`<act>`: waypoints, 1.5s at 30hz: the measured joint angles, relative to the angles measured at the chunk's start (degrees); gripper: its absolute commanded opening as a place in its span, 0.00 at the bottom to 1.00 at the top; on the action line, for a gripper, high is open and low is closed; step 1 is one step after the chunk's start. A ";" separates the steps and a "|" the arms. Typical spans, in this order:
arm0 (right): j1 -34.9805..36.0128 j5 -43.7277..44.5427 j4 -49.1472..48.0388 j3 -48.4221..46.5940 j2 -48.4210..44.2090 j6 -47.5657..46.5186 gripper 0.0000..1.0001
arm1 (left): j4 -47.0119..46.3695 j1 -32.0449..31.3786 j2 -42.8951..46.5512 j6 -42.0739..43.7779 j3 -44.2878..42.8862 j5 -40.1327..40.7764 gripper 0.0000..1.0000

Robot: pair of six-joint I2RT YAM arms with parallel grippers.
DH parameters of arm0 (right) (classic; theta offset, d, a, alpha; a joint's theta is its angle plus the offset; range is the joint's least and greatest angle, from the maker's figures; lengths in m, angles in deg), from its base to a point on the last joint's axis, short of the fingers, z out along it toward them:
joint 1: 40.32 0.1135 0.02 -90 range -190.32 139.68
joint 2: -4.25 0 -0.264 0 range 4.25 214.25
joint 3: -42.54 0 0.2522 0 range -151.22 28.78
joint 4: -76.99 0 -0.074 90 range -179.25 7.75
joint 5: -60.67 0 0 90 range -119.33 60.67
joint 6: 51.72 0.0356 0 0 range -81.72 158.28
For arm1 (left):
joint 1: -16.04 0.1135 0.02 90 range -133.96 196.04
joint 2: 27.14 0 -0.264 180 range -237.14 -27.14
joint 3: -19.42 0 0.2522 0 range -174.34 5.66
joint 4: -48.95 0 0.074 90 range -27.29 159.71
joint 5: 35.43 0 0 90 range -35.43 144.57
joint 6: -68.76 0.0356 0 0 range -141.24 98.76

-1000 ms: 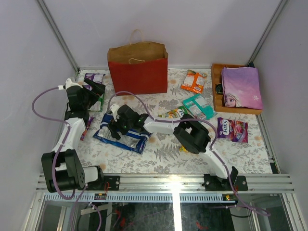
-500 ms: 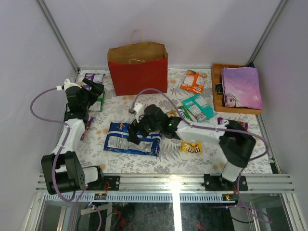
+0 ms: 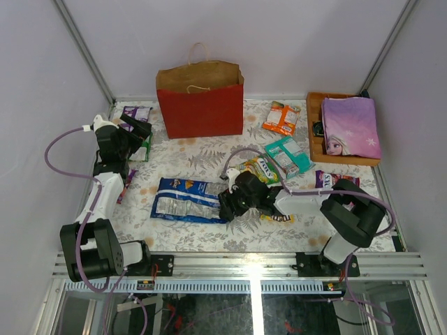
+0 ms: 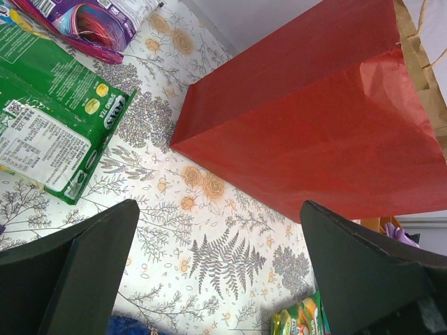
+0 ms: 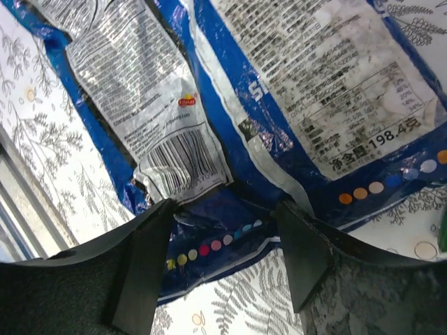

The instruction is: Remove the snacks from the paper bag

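Note:
The red paper bag (image 3: 200,106) stands upright at the back, and its side fills the upper right of the left wrist view (image 4: 321,125). A long blue bag (image 3: 187,199) lies flat mid-table. My right gripper (image 3: 228,202) is low at its right end. The jaws are open and straddle the bag's printed edge (image 5: 230,230) without pinching it. My left gripper (image 3: 137,130) hangs open at the left, over bare cloth (image 4: 220,279), beside a green packet (image 4: 49,118) and a purple packet (image 4: 91,21). Orange (image 3: 281,117), teal (image 3: 288,154), yellow-green (image 3: 257,167), purple (image 3: 336,183) and small yellow (image 3: 281,218) packets lie on the right.
An orange wooden tray (image 3: 314,132) at the back right holds a purple princess-printed item (image 3: 349,125). A thin pink packet (image 3: 126,183) lies by the left arm. Metal frame posts and grey walls close in the table's sides and back.
My right arm swung from the left side toward the middle, and the blue bag moved right and flattened. The gripper then slid to the bag's right end. The left arm stayed still.

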 measured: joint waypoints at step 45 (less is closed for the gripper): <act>-17.18 22.36 14.97 -7.78 1.05 -0.52 0.99 | -0.79 -0.35 -0.81 1.36 0.00 -2.27 1.00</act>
